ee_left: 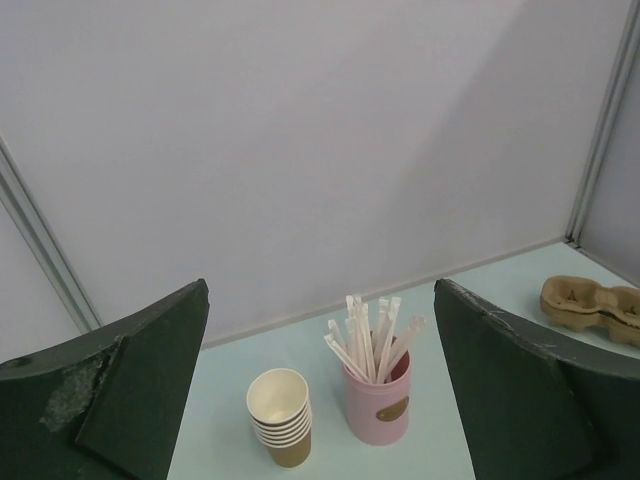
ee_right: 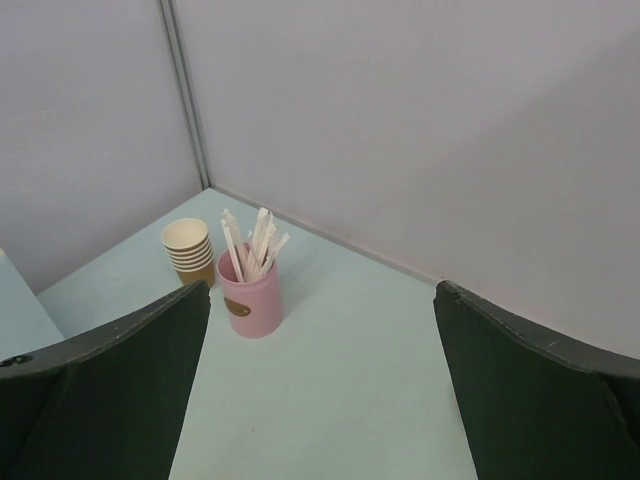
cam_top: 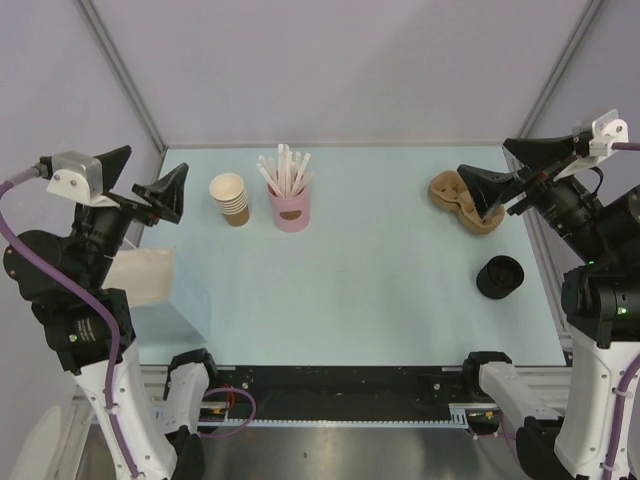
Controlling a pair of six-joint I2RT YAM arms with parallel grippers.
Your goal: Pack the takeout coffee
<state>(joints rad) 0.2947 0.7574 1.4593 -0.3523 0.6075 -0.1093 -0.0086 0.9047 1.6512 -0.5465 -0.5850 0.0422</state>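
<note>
Takeout coffee (cam_top: pixel 499 277) lid black; straw cup (cam_top: pixel 288 211) pink; table (cam_top: pixel 380 300) pale blue.

- The left arm (cam_top: pixel 75 300) stands folded on its own side, with the elbow bent and the wrist turned inward.
- The left gripper (cam_top: pixel 152 168) hangs raised, jaws spread wide, gripping nothing.
- The right arm (cam_top: pixel 600 300) mirrors it, with the wrist turned inward.
- The right gripper (cam_top: pixel 485 158) hangs raised, jaws spread wide, empty.
</note>
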